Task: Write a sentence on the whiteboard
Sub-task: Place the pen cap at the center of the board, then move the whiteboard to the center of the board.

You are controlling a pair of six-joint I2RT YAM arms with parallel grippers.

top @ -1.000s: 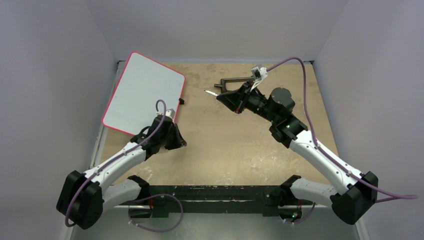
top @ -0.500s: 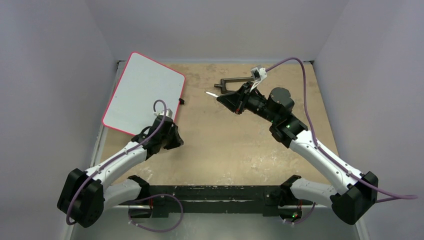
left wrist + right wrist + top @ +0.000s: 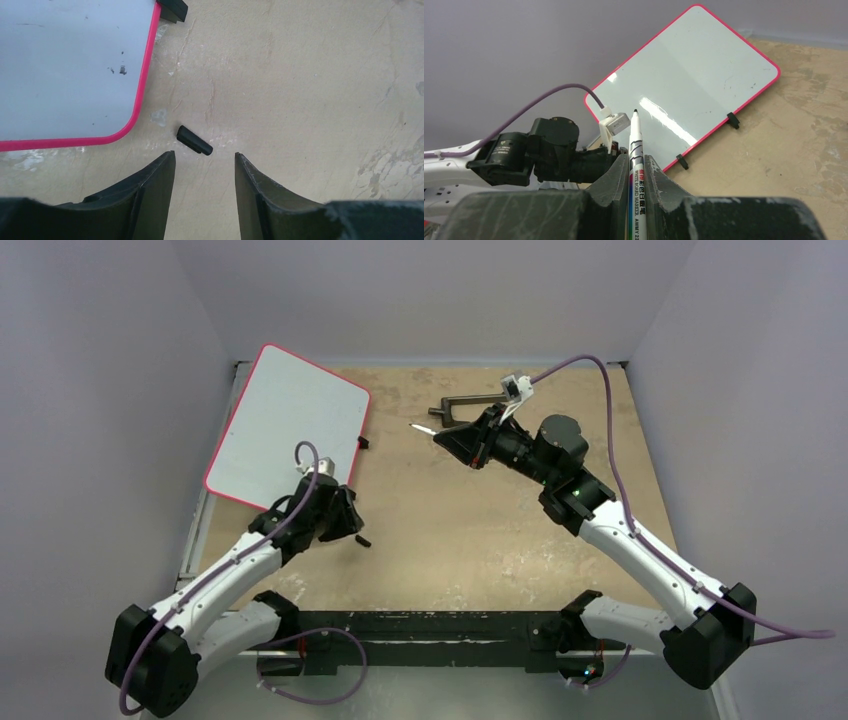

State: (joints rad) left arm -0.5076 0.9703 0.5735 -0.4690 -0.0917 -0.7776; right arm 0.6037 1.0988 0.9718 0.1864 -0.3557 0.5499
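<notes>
There's one whiteboard (image 3: 285,425), sitting at the far left of the table (image 3: 470,530) and turned at an angle. It has a red rim all round, and its white face shows only a few tiny dark specks. The right wrist view shows two small black clips (image 3: 733,120) on one long edge.

Two arms, two hands. The left hand (image 3: 205,162) hovers just off the board's near corner, fingers spread with nothing between them. One little black cap (image 3: 194,140) lies on the table just ahead of it, clear of the board. The right hand (image 3: 636,161) is raised mid-table, clamped on one marker (image 3: 634,131) with its bare tip pointing toward the board. One dark bracket-looking thing (image 3: 462,405) lies beyond it, maybe a clamp, hard to tell.
</notes>
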